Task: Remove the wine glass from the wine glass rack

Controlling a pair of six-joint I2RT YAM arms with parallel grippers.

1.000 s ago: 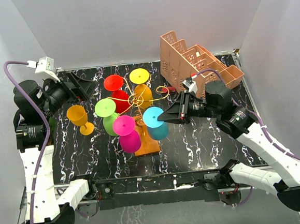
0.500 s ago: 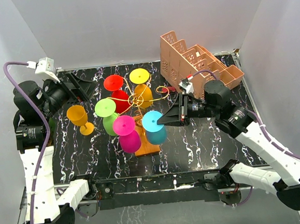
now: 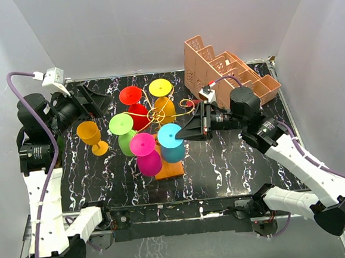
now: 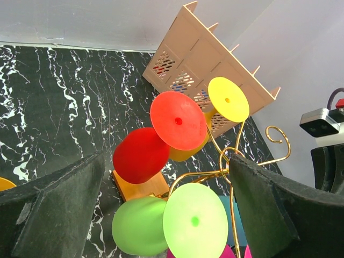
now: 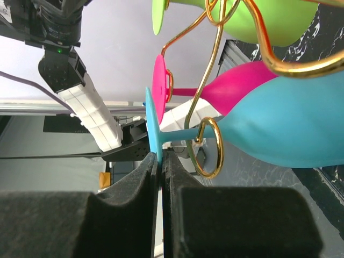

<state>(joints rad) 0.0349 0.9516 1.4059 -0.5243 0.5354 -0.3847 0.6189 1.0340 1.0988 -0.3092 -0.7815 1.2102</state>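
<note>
The wine glass rack (image 3: 157,113) is a gold wire stand on an orange base (image 3: 169,168) in the middle of the table. Red, yellow, green, pink and blue glasses hang from it. My right gripper (image 3: 184,135) is shut on the rim of the blue wine glass's foot (image 3: 168,133). In the right wrist view my gripper (image 5: 160,158) pinches that foot (image 5: 152,129) edge-on, and the stem lies at a gold ring (image 5: 207,148) of the rack. My left gripper (image 3: 98,98) is open and empty at the far left. In the left wrist view it (image 4: 166,209) faces the rack (image 4: 231,161).
An orange glass (image 3: 91,136) stands upright on the black marbled table (image 3: 223,161) left of the rack. A salmon-pink lattice crate (image 3: 221,68) stands at the back right, behind my right arm. White walls close the table in.
My right gripper has moved left toward the rack's centre with the blue glass in it; the glass has shifted left and tilted. The left arm has barely moved.
</note>
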